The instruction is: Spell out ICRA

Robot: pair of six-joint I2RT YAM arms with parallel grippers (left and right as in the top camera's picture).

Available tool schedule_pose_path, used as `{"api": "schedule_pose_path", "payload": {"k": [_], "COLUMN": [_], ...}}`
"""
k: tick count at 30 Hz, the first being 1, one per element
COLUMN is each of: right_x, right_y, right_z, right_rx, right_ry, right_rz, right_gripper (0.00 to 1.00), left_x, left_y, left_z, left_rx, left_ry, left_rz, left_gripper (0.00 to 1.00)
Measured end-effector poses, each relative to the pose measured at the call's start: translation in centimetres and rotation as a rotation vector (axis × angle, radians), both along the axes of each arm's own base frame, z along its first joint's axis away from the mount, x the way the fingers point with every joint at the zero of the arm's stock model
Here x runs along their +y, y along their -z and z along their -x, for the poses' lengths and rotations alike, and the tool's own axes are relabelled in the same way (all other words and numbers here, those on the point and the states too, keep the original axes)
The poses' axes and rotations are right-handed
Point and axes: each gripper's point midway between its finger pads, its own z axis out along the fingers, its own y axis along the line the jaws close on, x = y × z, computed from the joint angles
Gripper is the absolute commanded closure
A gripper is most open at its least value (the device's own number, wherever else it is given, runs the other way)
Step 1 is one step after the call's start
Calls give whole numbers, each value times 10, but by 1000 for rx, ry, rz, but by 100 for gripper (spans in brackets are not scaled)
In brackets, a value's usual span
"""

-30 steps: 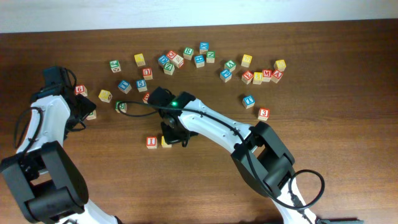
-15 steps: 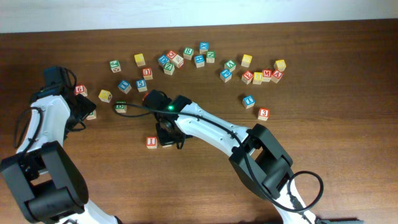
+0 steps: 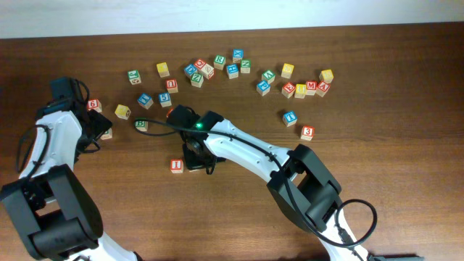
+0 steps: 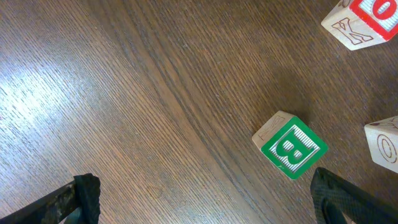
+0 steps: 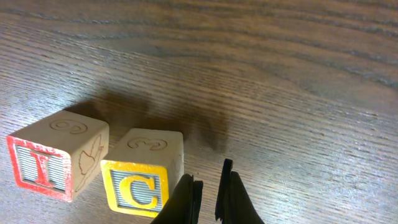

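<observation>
Likely light, stiff, smooth wood, the C (image 5: 143,180) wants pinching across opposite flat sides; the right hand (image 5: 210,190) beside it is closed, empty.

Dark wood-grain counter (image 3: 406,167), with a pale wall strip (image 3: 232,14) along the far edge. Loose letter and number cubes scattered over the far half. Red 3 cube (image 3: 307,133) toward the right of the overhead view, near a blue-faced cube (image 3: 290,117). Yellow cube (image 3: 163,69) toward the far left of the scatter. Green B cube (image 4: 290,144) flat on the counter, turned cornerwise. Apart from it, a red-faced cube with an engraved K (image 4: 357,22) and a pale cube (image 4: 382,143) cut by the frame edge.
</observation>
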Motion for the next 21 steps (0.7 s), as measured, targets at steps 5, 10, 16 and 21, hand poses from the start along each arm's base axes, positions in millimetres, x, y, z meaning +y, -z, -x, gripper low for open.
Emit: {"api": "schedule_pose_path", "payload": {"k": [5,10,16,21], "right_x": [-1,0,1,3], "right_y": [0,0,0,0], "right_z": [1,0,2,5], "right_rx": [5,2,10,13], "right_ry": [1,1,-1,-8], "right_rz": [5,2,-6,-8], "right_gripper": [94,95,96,96], "left_x": [0,0,0,0], "left_y": [0,0,0,0], "left_z": [0,0,0,0], "left_rx": [0,0,0,0], "left_ry": [0,0,0,0], "left_rz": [0,0,0,0], "left_gripper": [1,1,1,1]}}
